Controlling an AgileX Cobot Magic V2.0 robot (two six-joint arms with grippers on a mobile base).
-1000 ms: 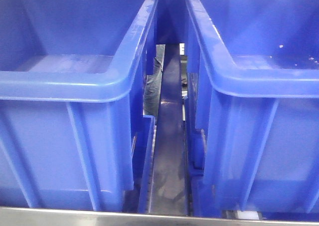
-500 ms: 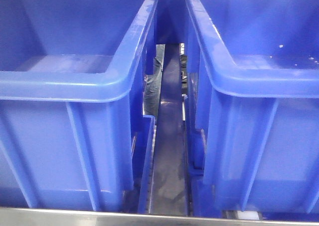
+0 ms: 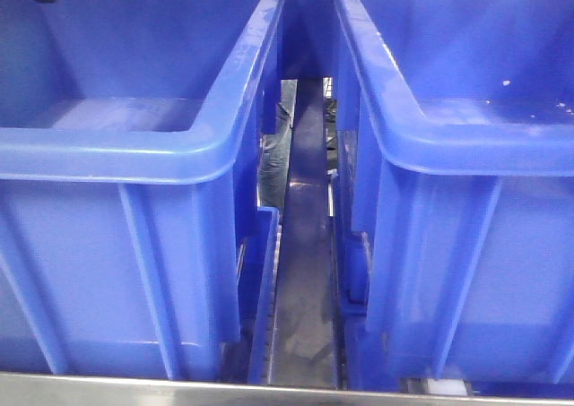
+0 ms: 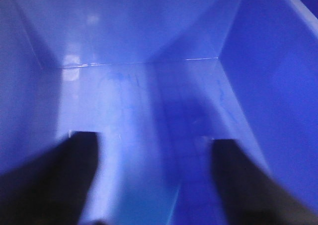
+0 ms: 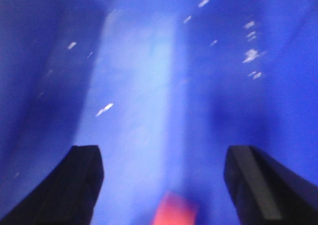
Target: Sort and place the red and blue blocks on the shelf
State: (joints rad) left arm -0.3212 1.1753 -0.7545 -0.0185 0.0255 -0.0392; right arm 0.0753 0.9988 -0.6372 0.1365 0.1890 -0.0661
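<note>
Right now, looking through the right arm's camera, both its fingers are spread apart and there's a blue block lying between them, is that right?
Not quite. In the right wrist view the end effector is spread open, but the block between its fingers is red, not blue, blurred at the bottom edge.

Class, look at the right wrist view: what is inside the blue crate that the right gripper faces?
A red block lies low between the open right gripper fingers, blurred, against the blue crate floor. No blue block shows; the crate floor is in view, with white specks on it.

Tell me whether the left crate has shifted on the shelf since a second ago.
No. The left crate keeps the same gap to the right crate and the same position against the shelf edge.
</note>
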